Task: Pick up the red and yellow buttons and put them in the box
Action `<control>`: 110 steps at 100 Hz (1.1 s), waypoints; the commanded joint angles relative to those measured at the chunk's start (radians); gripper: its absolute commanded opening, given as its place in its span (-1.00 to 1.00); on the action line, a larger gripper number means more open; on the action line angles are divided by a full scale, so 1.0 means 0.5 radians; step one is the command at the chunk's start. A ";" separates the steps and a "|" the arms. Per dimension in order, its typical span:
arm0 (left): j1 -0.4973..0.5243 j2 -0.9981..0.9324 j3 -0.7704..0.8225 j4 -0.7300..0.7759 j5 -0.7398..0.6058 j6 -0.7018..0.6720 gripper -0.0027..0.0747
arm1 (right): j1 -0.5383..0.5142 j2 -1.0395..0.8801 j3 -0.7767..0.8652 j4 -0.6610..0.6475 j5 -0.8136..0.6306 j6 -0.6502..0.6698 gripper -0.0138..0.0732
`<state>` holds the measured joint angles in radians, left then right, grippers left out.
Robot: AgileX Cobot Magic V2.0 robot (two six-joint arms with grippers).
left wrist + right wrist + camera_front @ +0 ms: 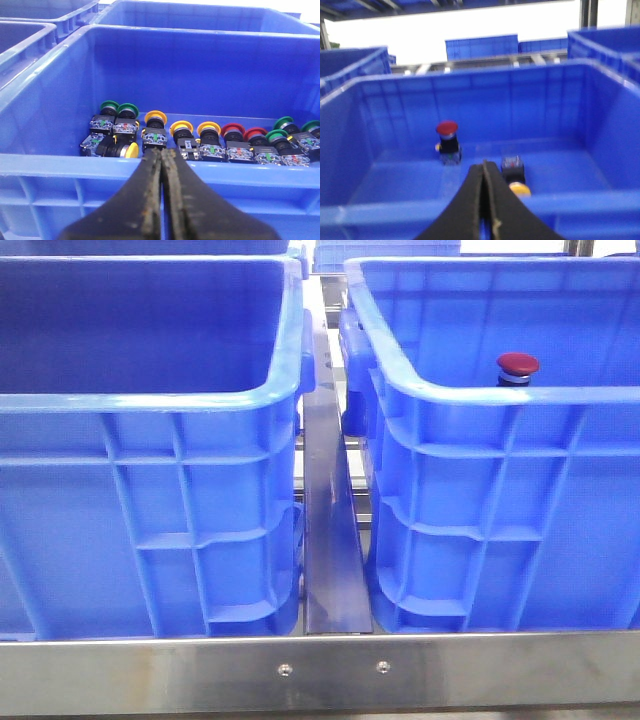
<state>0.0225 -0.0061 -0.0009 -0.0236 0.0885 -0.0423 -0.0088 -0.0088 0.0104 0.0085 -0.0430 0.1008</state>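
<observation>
In the front view a red button (517,366) stands upright inside the right blue box (480,400); neither gripper shows there. The right wrist view shows that box (470,205) with the red button (447,131) upright on its floor and a yellow button (518,184) lying on its side near the near wall. My right gripper (484,167) is shut and empty, above the box's near rim. My left gripper (161,152) is shut and empty over the near rim of a blue crate (60,165) that holds a row of green, yellow (155,120) and red (233,133) buttons.
The left blue box (150,400) stands beside the right one, its floor hidden by its wall. A metal strip (330,530) runs between them and a steel rail (320,670) crosses the front. More blue crates (480,47) stand behind.
</observation>
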 commanded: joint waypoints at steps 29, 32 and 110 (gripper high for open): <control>0.001 -0.060 0.039 -0.012 -0.153 -0.023 -0.98 | 0.001 -0.045 0.048 -0.166 -0.060 0.087 -0.92; 0.001 -0.060 0.039 -0.012 -0.153 -0.023 -0.98 | -0.001 -0.045 0.048 -0.166 -0.058 0.087 -0.92; 0.001 -0.060 0.039 -0.012 -0.153 -0.023 -0.98 | -0.053 -0.045 0.048 -0.168 -0.087 0.065 -0.92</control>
<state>0.0225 -0.0061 -0.0009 -0.0236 0.0893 -0.0423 -0.0298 -0.0088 0.0274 -0.0605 0.0000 0.1403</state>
